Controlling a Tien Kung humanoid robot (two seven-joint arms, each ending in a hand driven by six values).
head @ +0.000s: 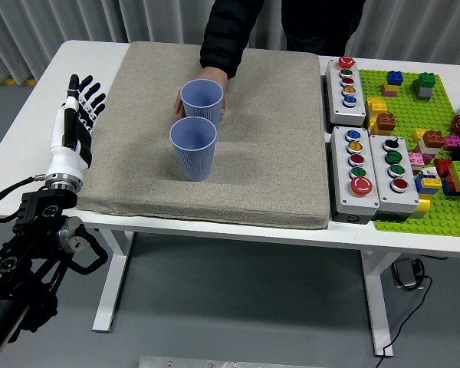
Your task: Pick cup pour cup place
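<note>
Two blue ribbed cups stand upright on the grey mat [268,153]. The near cup [193,147] stands alone in the mat's middle left. Just behind it is the far cup [202,101], with a person's hand [215,96] in a black sleeve wrapped around it from behind. My left hand [80,103] hovers over the table's left edge, fingers spread and empty, well left of both cups. What is inside the cups does not show. My right arm is out of view.
Three grey button boxes [346,90] [356,173] [395,170] stand right of the mat. A green baseplate [437,192] with several loose bricks fills the table's right end. The person stands at the far side.
</note>
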